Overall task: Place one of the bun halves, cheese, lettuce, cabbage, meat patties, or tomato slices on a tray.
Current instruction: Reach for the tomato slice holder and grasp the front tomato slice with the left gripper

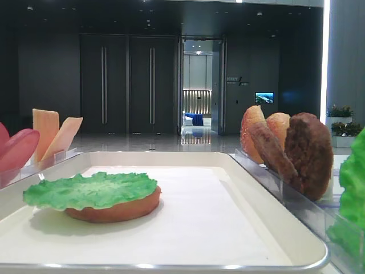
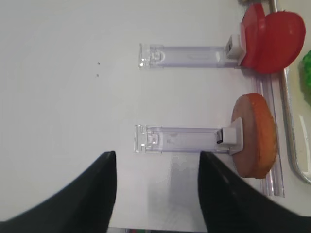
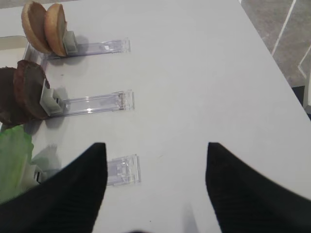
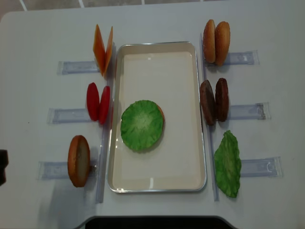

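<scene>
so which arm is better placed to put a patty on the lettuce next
Probably the right. The patties stand in the rack on the right of the tray, and the right wrist view shows them just ahead of its open hand. The left hand faces a bun and tomato slices.

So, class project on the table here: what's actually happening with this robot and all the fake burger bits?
A burger is being stacked on the tray: a bun half lies there with a lettuce leaf on top. Neither arm is handling anything now; the left end effector and right end effector both hover open and empty over the table. In the racks stand cheese slices, tomato slices, one bun half, two more buns, meat patties and another lettuce leaf.
</scene>
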`<state>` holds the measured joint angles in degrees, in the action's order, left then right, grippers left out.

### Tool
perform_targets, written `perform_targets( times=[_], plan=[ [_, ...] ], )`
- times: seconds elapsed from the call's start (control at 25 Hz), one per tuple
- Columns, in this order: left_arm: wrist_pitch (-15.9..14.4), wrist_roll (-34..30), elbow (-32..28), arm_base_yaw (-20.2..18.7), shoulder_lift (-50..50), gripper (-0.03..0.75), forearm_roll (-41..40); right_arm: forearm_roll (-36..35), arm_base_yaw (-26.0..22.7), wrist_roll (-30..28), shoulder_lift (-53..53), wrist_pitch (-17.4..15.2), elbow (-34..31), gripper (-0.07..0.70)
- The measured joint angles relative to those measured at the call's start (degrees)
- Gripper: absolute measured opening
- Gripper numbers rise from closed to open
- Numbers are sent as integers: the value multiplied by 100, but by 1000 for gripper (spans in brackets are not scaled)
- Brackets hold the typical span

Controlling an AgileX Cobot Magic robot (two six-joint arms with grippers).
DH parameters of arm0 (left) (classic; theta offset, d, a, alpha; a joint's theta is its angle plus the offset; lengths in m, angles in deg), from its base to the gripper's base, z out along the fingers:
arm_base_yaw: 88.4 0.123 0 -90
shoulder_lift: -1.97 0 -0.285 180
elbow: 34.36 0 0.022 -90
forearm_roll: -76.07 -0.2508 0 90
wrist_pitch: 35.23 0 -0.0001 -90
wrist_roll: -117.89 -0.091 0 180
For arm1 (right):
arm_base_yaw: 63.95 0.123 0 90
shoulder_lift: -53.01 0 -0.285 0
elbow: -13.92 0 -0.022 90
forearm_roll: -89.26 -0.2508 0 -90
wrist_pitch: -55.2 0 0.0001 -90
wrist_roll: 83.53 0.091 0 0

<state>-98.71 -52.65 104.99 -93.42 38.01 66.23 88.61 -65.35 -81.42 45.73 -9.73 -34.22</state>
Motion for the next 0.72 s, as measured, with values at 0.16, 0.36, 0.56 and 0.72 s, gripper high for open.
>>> perform_targets(
  times=[0.16,0.36,0.56,0.72],
  plan=[
    [26,-240,525,0,1568,408,157,0,-7,0,0,0,0,423],
    [137,-298,1370,0,3386,410,174,0,-7,0,0,0,0,423],
    [166,-298,2238,0,4828,411,322,0,-7,0,0,0,0,423],
    [192,-298,2868,0,5663,411,416,0,-7,0,0,0,0,423]
  ],
)
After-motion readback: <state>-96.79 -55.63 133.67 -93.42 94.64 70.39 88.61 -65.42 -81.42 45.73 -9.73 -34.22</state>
